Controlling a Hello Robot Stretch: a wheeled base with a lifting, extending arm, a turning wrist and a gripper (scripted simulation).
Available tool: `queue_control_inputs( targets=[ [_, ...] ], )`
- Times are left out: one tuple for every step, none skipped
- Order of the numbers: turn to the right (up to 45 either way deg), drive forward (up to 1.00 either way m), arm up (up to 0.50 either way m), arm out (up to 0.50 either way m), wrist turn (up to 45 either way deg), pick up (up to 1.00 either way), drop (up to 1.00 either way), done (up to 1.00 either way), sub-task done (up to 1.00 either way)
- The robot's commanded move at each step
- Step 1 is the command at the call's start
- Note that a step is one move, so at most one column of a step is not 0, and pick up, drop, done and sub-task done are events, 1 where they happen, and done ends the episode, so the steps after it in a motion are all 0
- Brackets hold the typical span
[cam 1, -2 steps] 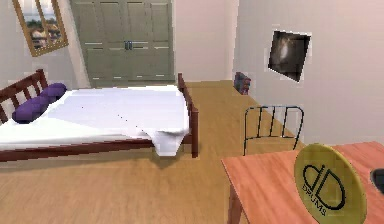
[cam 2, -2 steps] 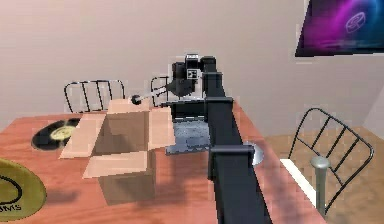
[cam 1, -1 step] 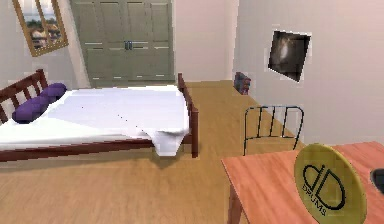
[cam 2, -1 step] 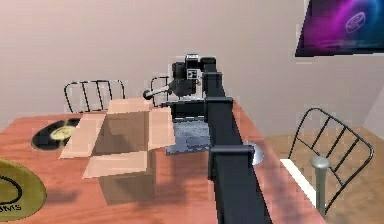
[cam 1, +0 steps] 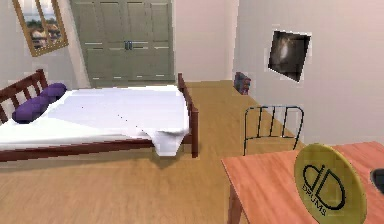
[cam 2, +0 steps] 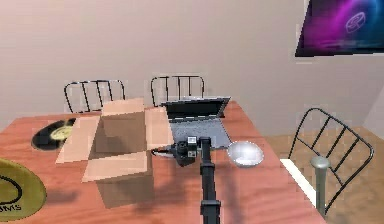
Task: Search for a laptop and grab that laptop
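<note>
An open laptop (cam 2: 197, 124) with a grey keyboard and a dark screen stands on the wooden table (cam 2: 265, 185), toward its far side. The dark arm (cam 2: 208, 190) rises from the arm side view's bottom edge. The gripper (cam 2: 177, 153) sits at the arm's far end, just in front of the laptop's near edge and next to an open cardboard box (cam 2: 115, 150). With the laptop and box resting on the table around it, I cannot tell whether the gripper holds anything.
A silvery round dish (cam 2: 245, 152) lies right of the arm. Round discs (cam 2: 15, 190) (cam 2: 50, 135) lie at the table's left. Metal chairs (cam 2: 95, 95) (cam 2: 325, 145) surround the table. Ahead are a bed (cam 1: 95, 115), green doors (cam 1: 128, 40) and a chair (cam 1: 272, 125).
</note>
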Motion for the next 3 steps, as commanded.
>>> queue_control_inputs(
  targets=[
    [0.0, 0.00, 0.00, 0.00, 0.0, 1.00, 0.00, 0.00, 0.00],
    [0.0, 0.00, 0.10, 0.00, 0.0, 0.00, 0.00, 0.00, 0.00],
    [0.0, 0.00, 0.00, 0.00, 0.0, 0.00, 0.00, 1.00, 0.00]
  ],
)
